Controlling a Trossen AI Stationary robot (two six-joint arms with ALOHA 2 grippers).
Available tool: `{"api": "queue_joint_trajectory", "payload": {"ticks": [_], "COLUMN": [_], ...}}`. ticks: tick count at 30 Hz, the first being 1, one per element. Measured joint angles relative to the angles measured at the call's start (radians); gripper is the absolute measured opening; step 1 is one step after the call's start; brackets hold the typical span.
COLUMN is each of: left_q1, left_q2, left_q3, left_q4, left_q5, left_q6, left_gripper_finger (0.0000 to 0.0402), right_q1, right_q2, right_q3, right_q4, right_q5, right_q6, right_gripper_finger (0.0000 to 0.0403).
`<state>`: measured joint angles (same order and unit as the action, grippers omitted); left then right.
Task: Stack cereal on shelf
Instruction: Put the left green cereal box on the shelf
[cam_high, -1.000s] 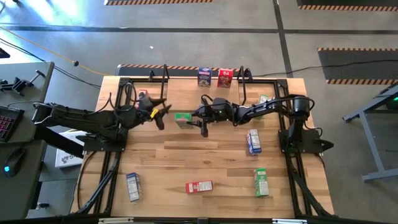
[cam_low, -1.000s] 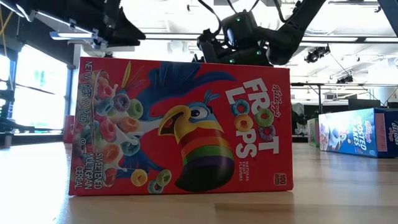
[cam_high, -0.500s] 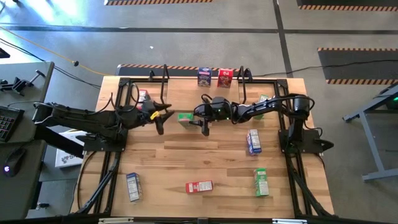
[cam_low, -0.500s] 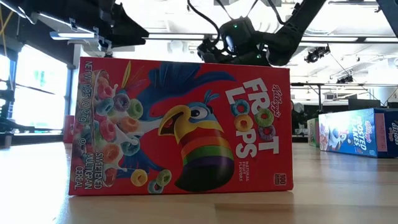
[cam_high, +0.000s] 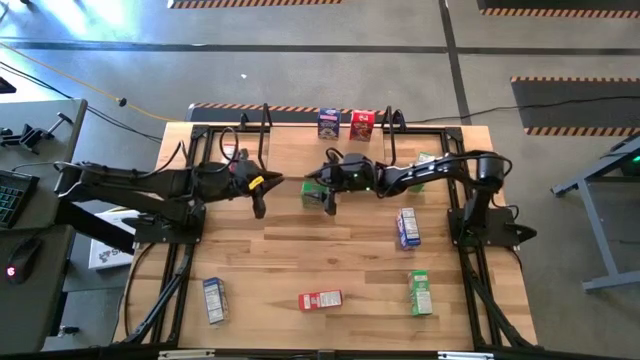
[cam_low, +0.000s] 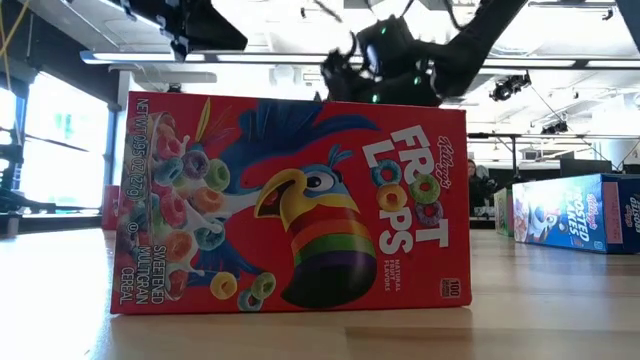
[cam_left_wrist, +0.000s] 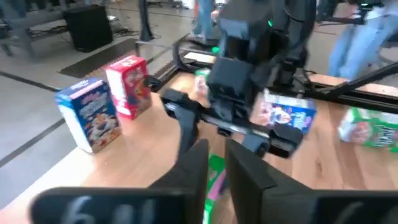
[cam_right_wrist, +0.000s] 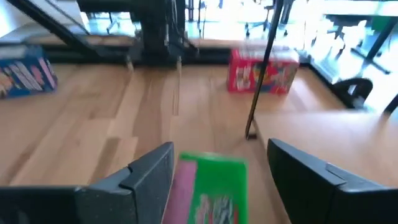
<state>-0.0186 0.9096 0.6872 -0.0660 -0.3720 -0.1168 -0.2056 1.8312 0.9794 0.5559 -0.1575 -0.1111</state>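
The right gripper (cam_high: 322, 186) has spread wide around the green box (cam_high: 314, 191), mid-tabletop toward the far edge — apparently released. The left gripper (cam_high: 268, 185) has narrowed, empty, just beside. The shelf (cam_high: 300, 150) lies beyond — placement probably still pending.

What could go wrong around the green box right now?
1. The green box sits between the right gripper's open fingers, close to one of them. Pulling away crookedly could drag or tip it.
2. The left gripper points at the right one across the same box, so the two could collide.
3. The black hoop stands just beyond the box, and a forward move could clip it.
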Motion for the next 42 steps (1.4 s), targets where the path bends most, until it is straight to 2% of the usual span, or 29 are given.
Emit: {"api": "queue_joint_trajectory", "payload": {"ticks": [3,6,8,10,13,17,19,24,30,40,42], "left_q1": [0.014,0.041,0.061,0.089,0.131,0.174,0.188,0.211,0.216,0.216,0.216], "left_q2": [0.018,0.073,0.120,0.174,0.264,0.364,0.407,0.511,0.604,0.712,0.729], "left_q3": [0.053,0.130,0.190,0.249,0.326,0.426,0.468,0.576,0.676,0.700,0.700], "left_q4": [-0.094,-0.244,-0.346,-0.445,-0.571,-0.681,-0.721,-0.822,-0.869,-0.844,-0.831], "left_q5": [0.072,0.137,0.177,0.230,0.304,0.371,0.380,0.379,0.379,0.373,0.341], "left_q6": [0.014,0.010,0.014,0.020,0.052,0.118,0.178,0.274,0.362,0.504,0.549], "left_gripper_finger": [0.0007,0.0006,0.0006,0.0002,0.0001,0.0005,0.0016,0.0069,0.0139,0.0224,0.0235], "right_q1": [0.011,0.022,0.035,0.054,0.084,0.108,0.110,0.093,0.092,0.053,0.047], "right_q2": [-0.085,-0.209,-0.277,-0.312,-0.313,-0.260,-0.228,-0.128,-0.041,0.031,0.034], "right_q3": [0.001,0.002,0.003,-0.001,-0.021,-0.063,-0.082,-0.085,-0.085,-0.084,-0.085], "right_q4": [-0.066,-0.260,-0.407,-0.533,-0.603,-0.591,-0.548,-0.463,-0.306,-0.163,-0.163], "right_q5": [0.000,0.009,0.058,0.121,0.165,0.227,0.277,0.249,0.210,0.165,0.154], "right_q6": [-0.024,-0.029,-0.025,-0.007,0.043,0.086,0.099,0.140,0.138,0.114,0.111], "right_gripper_finger": [0.0248,0.0242,0.0225,0.0195,0.0131,0.0031,0.0009,0.0025,0.0005,0.0002,0.0000]}}
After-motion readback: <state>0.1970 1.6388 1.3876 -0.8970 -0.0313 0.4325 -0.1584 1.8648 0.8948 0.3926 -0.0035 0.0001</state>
